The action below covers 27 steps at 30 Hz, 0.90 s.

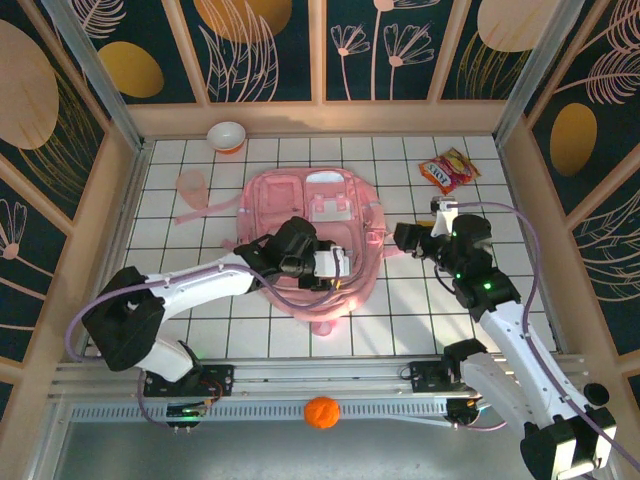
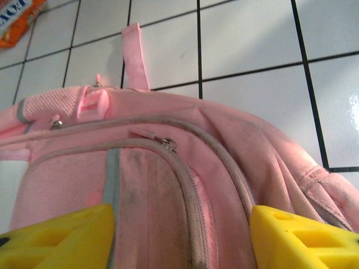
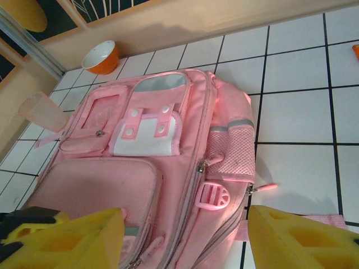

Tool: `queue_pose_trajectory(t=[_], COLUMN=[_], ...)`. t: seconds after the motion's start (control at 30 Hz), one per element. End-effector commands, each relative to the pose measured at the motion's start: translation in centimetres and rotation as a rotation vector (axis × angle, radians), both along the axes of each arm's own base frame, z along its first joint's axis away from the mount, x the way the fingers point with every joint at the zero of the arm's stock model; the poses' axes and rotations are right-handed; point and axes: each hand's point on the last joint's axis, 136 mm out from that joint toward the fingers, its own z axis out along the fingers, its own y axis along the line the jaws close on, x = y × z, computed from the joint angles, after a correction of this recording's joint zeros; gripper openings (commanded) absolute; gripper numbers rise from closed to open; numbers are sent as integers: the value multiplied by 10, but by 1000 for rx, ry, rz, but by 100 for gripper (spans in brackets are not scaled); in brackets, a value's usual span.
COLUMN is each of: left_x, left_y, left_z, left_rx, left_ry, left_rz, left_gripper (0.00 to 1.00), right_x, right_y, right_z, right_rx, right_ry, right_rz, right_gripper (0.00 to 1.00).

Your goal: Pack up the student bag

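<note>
The student bag [image 1: 310, 215] is a large pink backpack lying flat in the middle of the tiled floor, front pockets up. My left gripper [image 1: 340, 268] hovers over its near right part. In the left wrist view its yellow fingers [image 2: 67, 235] stand wide apart, open, with a closed grey-white zipper [image 2: 185, 185] of the bag [image 2: 151, 168] running between them. My right gripper [image 1: 406, 238] sits just right of the bag. It is open [image 3: 185, 221], looking down on the bag's side, a pink buckle [image 3: 213, 196] and a mesh pocket [image 3: 233, 154].
An orange-and-white bowl [image 1: 227, 135] stands at the back wall, with a translucent pink cup [image 1: 191, 184] left of the bag. A snack packet [image 1: 448, 170] lies at the back right. An orange ball [image 1: 320, 412] rests by the front rail. Wooden walls enclose the floor.
</note>
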Motion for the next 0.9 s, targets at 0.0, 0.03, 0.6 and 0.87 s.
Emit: queue_pose_trajectory(t=[0.0,0.03,0.6,0.87], left_x=[10,12,11,-15], left_y=[-4,-3,27,44], left_z=[-5,-8,56,65], left_rx=[16,21,-392,-486], left_ry=[-24,-26,24,40], left_rz=[27,43,139,18], left_gripper=[66,66,0,0], right_x=[0,0,-20,-32], right_y=[1,1,27,65], right_z=[6,7,5,-21], right_rx=[5,6,-121,-254], right_ry=[-39,-41,-239,-291], right_rz=[17,17,284,590], right_gripper=[60,60,58,48])
